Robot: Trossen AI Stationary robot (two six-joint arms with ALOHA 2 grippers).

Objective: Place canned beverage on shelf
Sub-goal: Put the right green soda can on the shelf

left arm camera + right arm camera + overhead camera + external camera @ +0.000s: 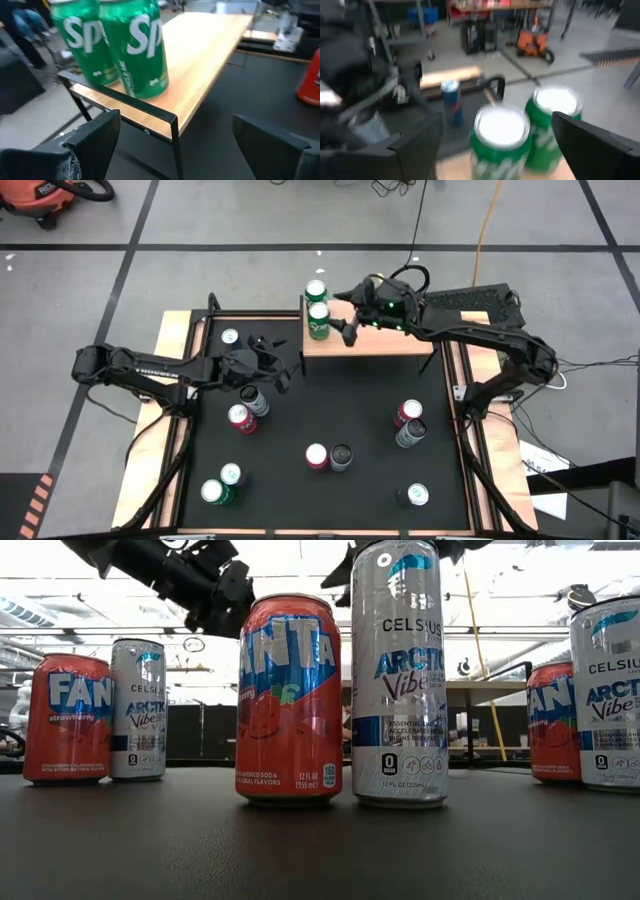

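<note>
Grey floor surrounds the black mat (330, 410), and from above you see two green Sprite cans (318, 321) standing together at one end of the shelf (380, 340), the right gripper (345, 315) just beside them with jaws spread and empty. Your left wrist view shows the left gripper (175, 145) also spread, facing the shelf. Rigid, smooth, probably slippery: grip any can mid-wall.
</note>
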